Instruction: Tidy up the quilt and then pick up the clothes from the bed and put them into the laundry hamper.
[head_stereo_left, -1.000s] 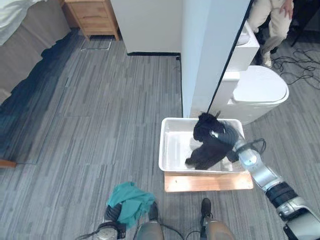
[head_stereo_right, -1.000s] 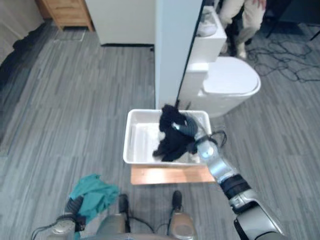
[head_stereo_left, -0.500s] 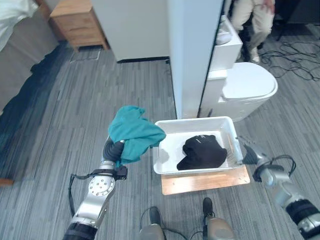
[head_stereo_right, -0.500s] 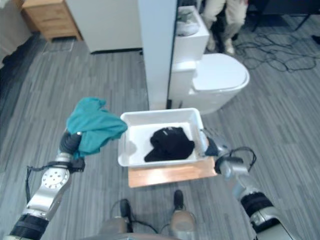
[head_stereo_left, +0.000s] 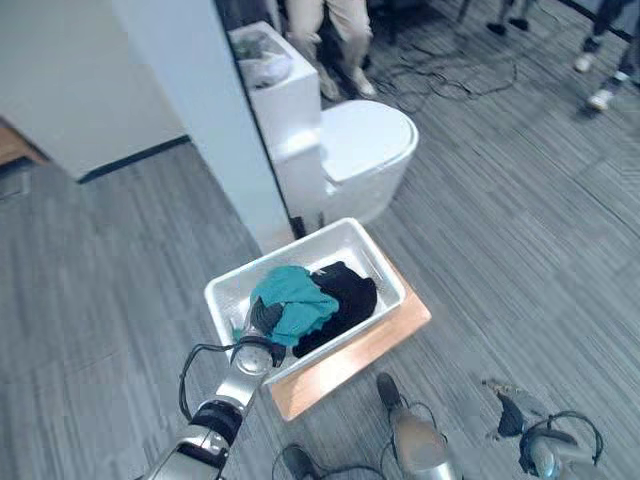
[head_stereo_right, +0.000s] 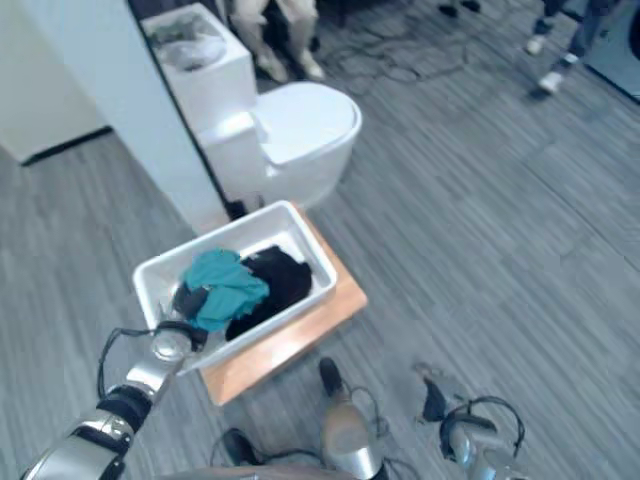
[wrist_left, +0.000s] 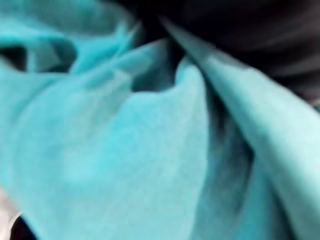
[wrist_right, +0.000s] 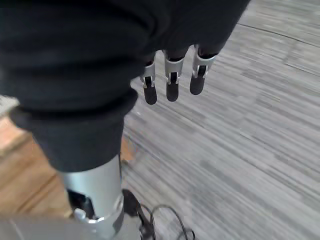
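Teal garment (head_stereo_left: 294, 304) was seen bunched in the white hamper (head_stereo_left: 385, 268), draped partly over the black garment (head_stereo_left: 345, 292) lying beside it in the same bin. Hamper was set on a wooden board (head_stereo_left: 352, 353) on grey plank flooring (head_stereo_left: 520, 210), just in front of a white toilet (head_stereo_left: 355, 150) and a white partition wall (head_stereo_left: 190, 110). Left hand (head_stereo_left: 262, 318) was reached over the near rim of the hamper and was buried in the teal cloth; in the head views only its dark cover could be made out against the fabric, and in the left wrist view the teal garment (wrist_left: 125, 145) was pressed right up to the lens with a dark patch of the black garment (wrist_left: 250, 35) behind it. Whether the left fingers were curled on the cloth or released could not be told, as they were hidden under the fabric. Right hand (head_stereo_left: 512, 414) was seen low at the robot's right side, well apart from the hamper, over bare floor. In the right wrist view its fingers (wrist_right: 171, 75) were shown extended and relaxed in a row past the dark cover, with nothing held and only floor planks past them. A person in light trousers was seen sitting behind the toilet, next to a white bin (head_stereo_left: 262, 75) with a bag in it; another person's shoes (head_stereo_left: 603, 80) were seen near the far right edge.
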